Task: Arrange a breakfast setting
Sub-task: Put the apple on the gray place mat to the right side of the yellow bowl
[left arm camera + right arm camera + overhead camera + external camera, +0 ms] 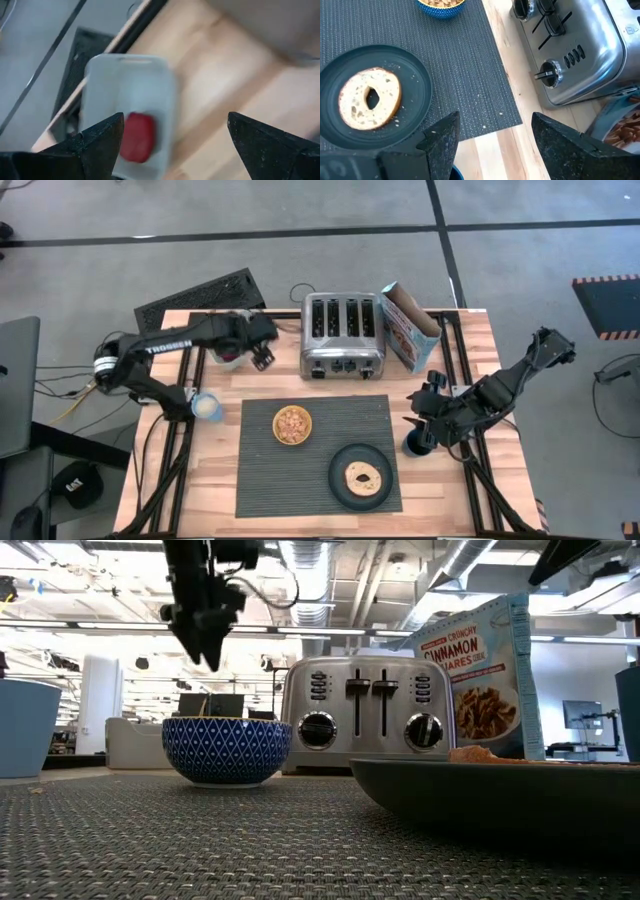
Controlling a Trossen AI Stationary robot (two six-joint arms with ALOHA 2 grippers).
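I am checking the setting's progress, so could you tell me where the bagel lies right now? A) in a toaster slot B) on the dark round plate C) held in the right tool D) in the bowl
B: the bagel lies flat on the dark round plate, which sits on the placemat.

Bagel [361, 476] on dark plate [340, 485]

Open-plan lab or office, exposed ceiling ducts [330, 560], monitor [580, 718] behind
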